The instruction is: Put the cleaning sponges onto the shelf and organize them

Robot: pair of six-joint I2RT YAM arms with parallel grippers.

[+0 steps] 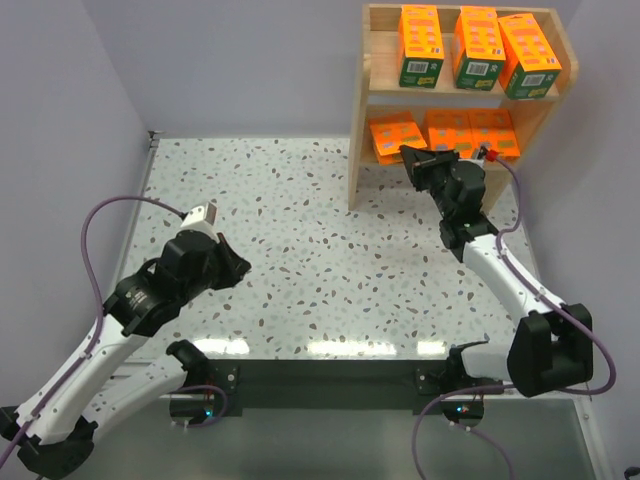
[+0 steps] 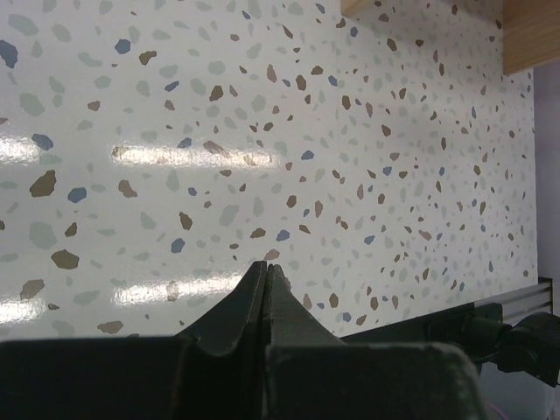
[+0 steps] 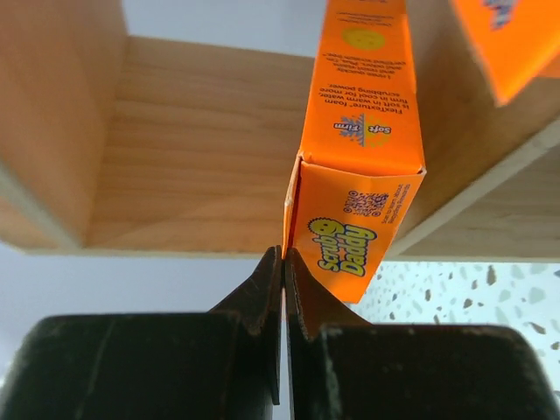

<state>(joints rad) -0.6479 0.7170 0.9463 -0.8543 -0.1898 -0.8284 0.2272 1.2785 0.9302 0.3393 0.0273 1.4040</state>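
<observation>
Cleaning sponges (image 1: pixel 421 35) all sit on the shelf (image 1: pixel 357 130); right jaws, together, meet the edge of a lower pack (image 3: pixel 354 219), likely squaring it; left jaws together

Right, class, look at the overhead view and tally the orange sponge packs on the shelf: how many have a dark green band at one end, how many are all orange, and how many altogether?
Orange packs with a dark green band: 3, on the upper tier of the shelf
All-orange packs: 3, on the lower tier
Total: 6
</observation>
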